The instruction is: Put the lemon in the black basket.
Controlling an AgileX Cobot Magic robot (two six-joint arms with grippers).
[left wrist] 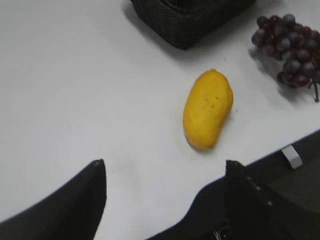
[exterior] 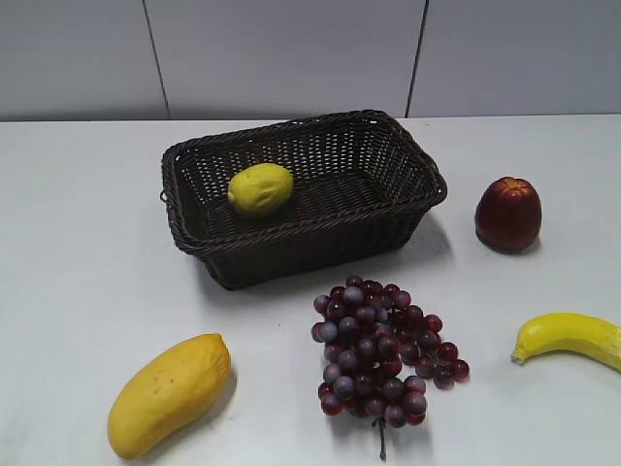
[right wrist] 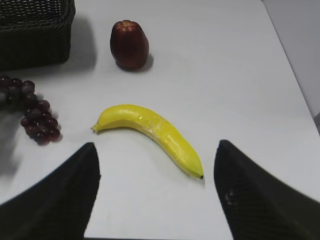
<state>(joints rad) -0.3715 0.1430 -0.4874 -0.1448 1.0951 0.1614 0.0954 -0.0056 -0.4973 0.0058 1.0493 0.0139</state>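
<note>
Both jaws spread over bare table, lemon (exterior: 260, 188) inside black basket (exterior: 388, 221), near its left wall

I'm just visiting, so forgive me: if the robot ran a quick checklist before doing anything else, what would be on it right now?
1. Lemon inside the black basket: ok, it lies on the basket floor.
2. Left gripper empty and open: ok.
3. Right gripper empty and open: ok.
4. Mango, grapes, banana and red fruit outside the basket: ok.
5. Arms away from the basket: ok, neither appears in the exterior view.
</note>
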